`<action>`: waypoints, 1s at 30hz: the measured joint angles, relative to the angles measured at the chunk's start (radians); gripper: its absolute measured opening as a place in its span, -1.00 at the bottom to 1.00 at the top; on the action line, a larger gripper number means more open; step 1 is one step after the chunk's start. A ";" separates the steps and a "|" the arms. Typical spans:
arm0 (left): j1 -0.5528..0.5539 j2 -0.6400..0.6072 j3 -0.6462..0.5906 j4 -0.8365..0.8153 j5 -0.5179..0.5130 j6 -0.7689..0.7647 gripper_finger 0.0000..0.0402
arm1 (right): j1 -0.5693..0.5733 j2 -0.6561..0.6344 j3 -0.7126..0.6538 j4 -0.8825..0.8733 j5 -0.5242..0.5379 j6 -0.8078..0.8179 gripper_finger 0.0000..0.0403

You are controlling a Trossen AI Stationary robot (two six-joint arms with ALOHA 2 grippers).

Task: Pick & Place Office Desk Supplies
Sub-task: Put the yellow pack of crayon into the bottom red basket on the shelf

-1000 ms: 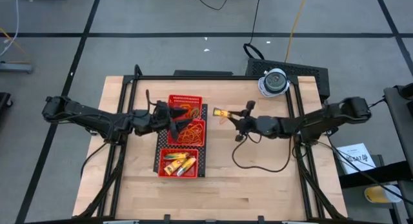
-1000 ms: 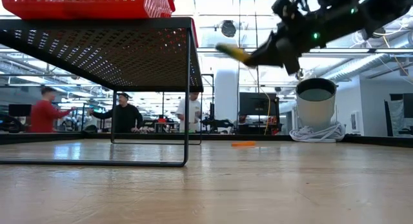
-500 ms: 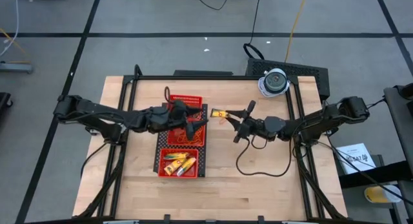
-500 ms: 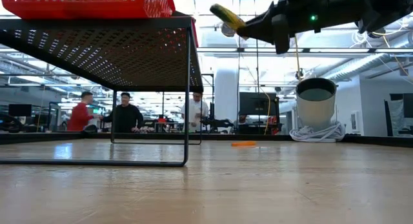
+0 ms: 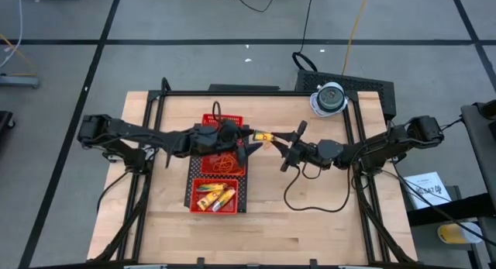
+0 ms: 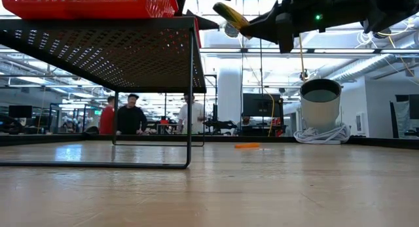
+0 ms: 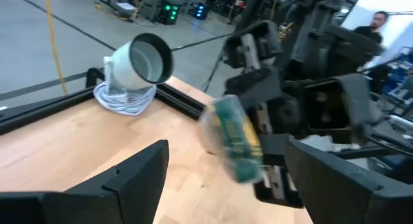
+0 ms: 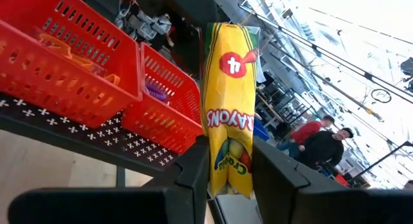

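beside the red tray [image 5: 203,193], right end effector [image 5: 273,143] grips a crayon box [image 8: 229,108]; open left end effector [image 5: 249,143] approaches it; placing remains.

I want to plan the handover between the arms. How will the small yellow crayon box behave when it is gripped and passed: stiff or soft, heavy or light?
The crayon box looks like thin cardboard, so it is probably light and fairly stiff, yet could dent under a hard squeeze. The right gripper holds it by one end only, without visible sag. Its flat faces suggest it will not roll, though the glossy print may slip as the open left gripper takes it.
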 joint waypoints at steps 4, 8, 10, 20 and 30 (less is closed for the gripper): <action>0.021 0.007 0.002 0.024 -0.001 -0.023 0.59 | 0.000 0.000 0.000 -0.014 0.000 0.001 -0.56; 0.034 0.007 0.002 0.036 0.024 -0.026 0.58 | 0.000 0.000 0.000 -0.026 0.000 0.020 -0.56; 0.038 0.007 0.001 0.035 0.039 -0.026 0.52 | 0.000 0.000 0.000 -0.030 0.000 0.019 -0.56; 0.042 0.007 0.001 0.022 0.071 -0.037 -0.14 | 0.000 0.000 0.000 -0.030 0.000 0.020 -0.56; 0.051 0.007 0.001 0.015 0.071 -0.021 -0.52 | 0.000 0.000 0.000 -0.037 0.002 0.020 -0.55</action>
